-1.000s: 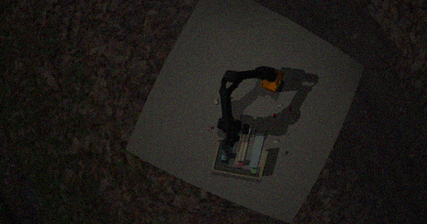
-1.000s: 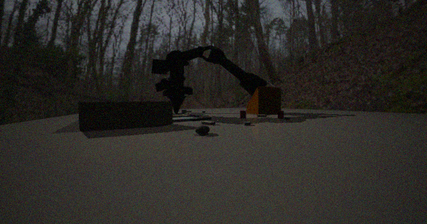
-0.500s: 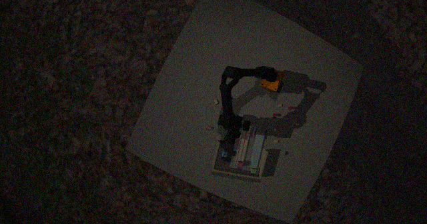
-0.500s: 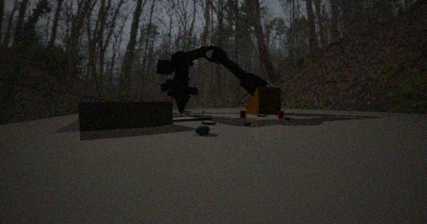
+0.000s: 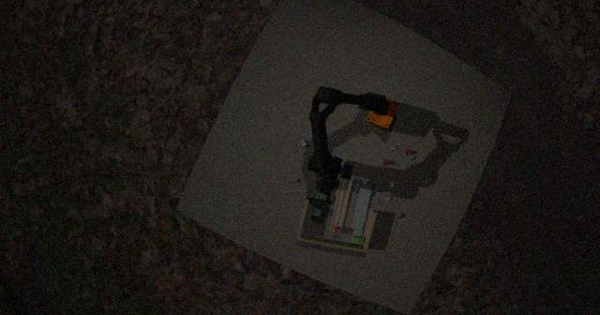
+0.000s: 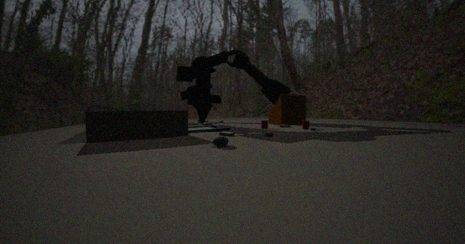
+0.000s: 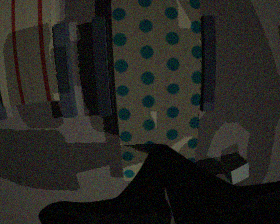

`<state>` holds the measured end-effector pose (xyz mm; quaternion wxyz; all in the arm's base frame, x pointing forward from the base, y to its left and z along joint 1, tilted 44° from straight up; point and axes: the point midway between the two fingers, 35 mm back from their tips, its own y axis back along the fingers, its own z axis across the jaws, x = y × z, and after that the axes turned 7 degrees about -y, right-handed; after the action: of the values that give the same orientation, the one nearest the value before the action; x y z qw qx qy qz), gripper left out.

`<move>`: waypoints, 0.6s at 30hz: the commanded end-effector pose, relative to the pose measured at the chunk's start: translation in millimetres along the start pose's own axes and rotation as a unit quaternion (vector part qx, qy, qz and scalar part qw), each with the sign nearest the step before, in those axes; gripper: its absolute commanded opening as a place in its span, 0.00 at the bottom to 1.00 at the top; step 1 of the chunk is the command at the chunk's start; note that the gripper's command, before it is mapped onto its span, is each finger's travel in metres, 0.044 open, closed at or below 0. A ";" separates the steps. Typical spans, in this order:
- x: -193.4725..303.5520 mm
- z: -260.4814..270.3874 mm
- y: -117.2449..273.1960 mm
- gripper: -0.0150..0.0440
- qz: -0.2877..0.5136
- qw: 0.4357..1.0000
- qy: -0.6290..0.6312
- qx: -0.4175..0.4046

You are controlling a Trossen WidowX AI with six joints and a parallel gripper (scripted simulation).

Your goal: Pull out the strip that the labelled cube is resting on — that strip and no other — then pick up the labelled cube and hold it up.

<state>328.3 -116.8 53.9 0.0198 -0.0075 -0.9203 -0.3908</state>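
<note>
While gripper (image 5: 324,191) (image 6: 203,120) (image 7: 159,149), fingers together, meets dotted strip (image 5: 318,195) (image 7: 147,75), box (image 5: 333,245) (image 6: 136,125) holds red-striped strip (image 5: 341,204) (image 7: 30,65), pale strip (image 5: 360,207).

On the box's open side, at the near ends of the strips, the end effector (image 6: 203,120) (image 7: 159,149) stands low over the dotted strip (image 7: 159,80), which has a dark rail (image 7: 208,62) along one side and another close along the other. The striped strip (image 7: 31,55) lies beyond that second rail, and the box's walls (image 5: 333,245) (image 6: 136,125) block the far end, while a dark round object (image 6: 220,141) sits outside, apart from them.
</note>
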 end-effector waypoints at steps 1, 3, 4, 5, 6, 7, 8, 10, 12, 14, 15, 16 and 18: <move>14.0 -2.9 -5.9 0.25 0.013 1.000 0.003 0.001; 17.0 -3.3 -5.8 0.25 0.013 1.000 0.003 0.002; 18.4 -3.5 -5.8 0.25 0.013 1.000 0.003 0.002; 19.9 -3.7 -5.8 0.25 0.013 1.000 0.003 0.002; 21.4 -3.8 -5.7 0.25 0.013 1.000 0.003 0.002; 22.9 -4.0 -5.7 0.25 0.013 1.000 0.003 0.002; 24.4 -4.2 -5.7 0.25 0.013 1.000 0.003 0.002; 27.3 -4.6 -5.6 0.25 0.013 1.000 0.003 0.002; 30.2 -5.0 -5.6 0.25 0.013 1.000 0.003 0.002; 33.2 -5.4 -5.5 0.25 0.013 1.000 0.004 0.002; 34.6 -5.6 -5.5 0.25 0.013 1.000 0.004 0.002; 36.1 -5.8 -5.5 0.25 0.013 1.000 0.004 0.002; 39.0 -6.1 -5.4 0.25 0.013 1.000 0.004 0.002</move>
<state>302.4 -119.3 58.0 0.0200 -0.0072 -0.9203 -0.3907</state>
